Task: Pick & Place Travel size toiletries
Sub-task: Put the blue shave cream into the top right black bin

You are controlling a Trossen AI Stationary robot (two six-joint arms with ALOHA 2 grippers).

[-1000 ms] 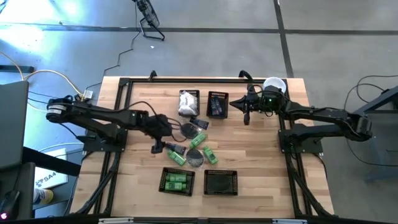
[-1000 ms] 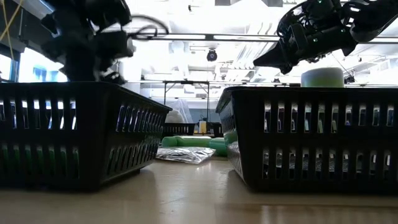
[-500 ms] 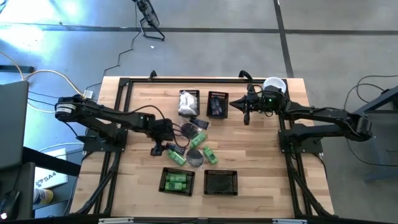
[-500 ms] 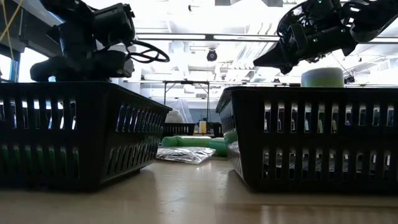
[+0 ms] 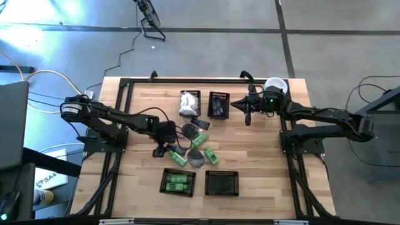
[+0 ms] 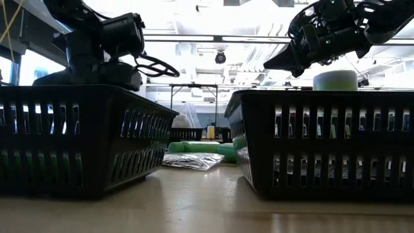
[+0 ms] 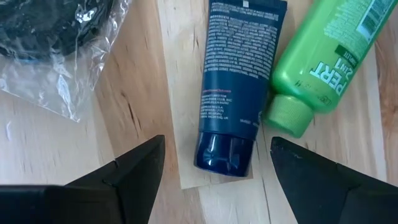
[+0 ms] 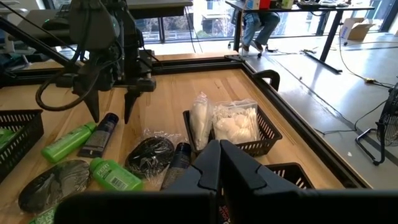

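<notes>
A dark blue tube (image 7: 236, 93) lies flat on the table (image 5: 262, 156) left of centre, a green bottle (image 7: 329, 59) touching its side (a clear-wrapped dark piece (image 7: 53, 37) sits just beside). The left gripper (image 7: 214, 177) hangs over the tube, fingers spread wide, holding nothing. The right gripper (image 5: 247, 117) waits shut at upper right, beside a black basket (image 5: 218, 105).

The table (image 5: 262, 156) is evenly lit from above, with faint shadows. In the low view, ceiling lights glare white — the baskets (image 6: 77, 139) are left as dark silhouettes. The wrist views are sharp — own fingers slightly soft.
</notes>
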